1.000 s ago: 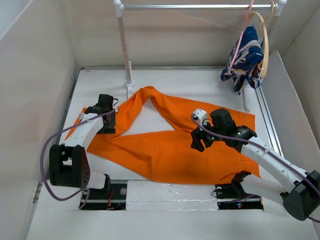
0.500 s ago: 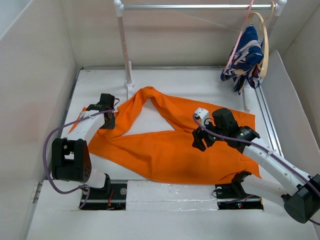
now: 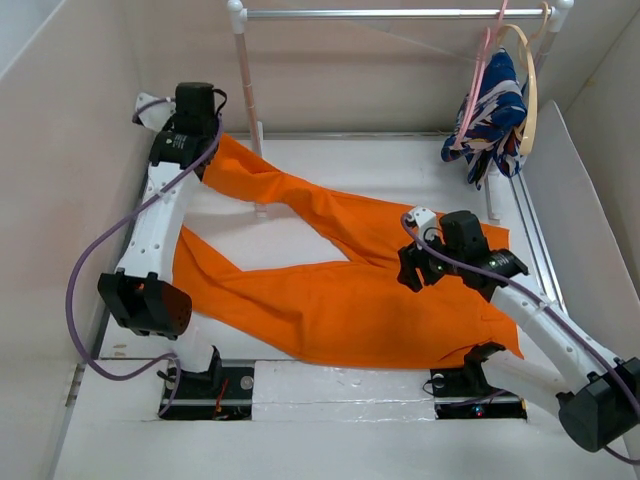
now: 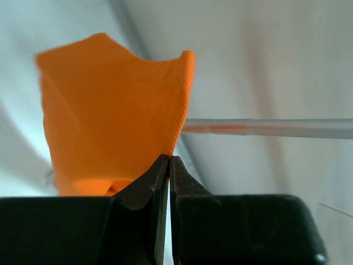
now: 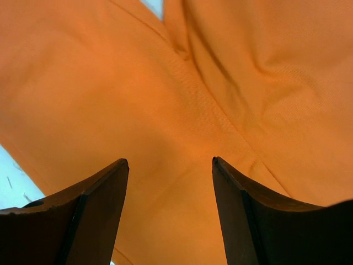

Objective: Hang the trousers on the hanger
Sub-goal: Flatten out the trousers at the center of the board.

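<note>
The orange trousers (image 3: 340, 300) lie spread over the table, with one leg pulled up toward the back left. My left gripper (image 3: 203, 148) is raised there and shut on that leg's end; in the left wrist view the jaws (image 4: 168, 160) pinch the edge of the orange cloth (image 4: 110, 127). My right gripper (image 3: 412, 272) hovers open just above the trousers' middle, and orange cloth (image 5: 165, 83) fills the right wrist view between its spread fingers (image 5: 170, 163). The thin pink hanger (image 3: 484, 66) hangs from the rail at the back right.
A white rail (image 3: 400, 13) on a post (image 3: 245, 80) spans the back. A tan hanger (image 3: 530, 90) and a blue-and-white garment (image 3: 490, 115) hang beside the pink hanger. Walls enclose the table on the left, right and back.
The left gripper closed on the leg's end at the table and lifted it up and back to the left, stretching that leg. The right gripper shifted slightly right and stayed open.
</note>
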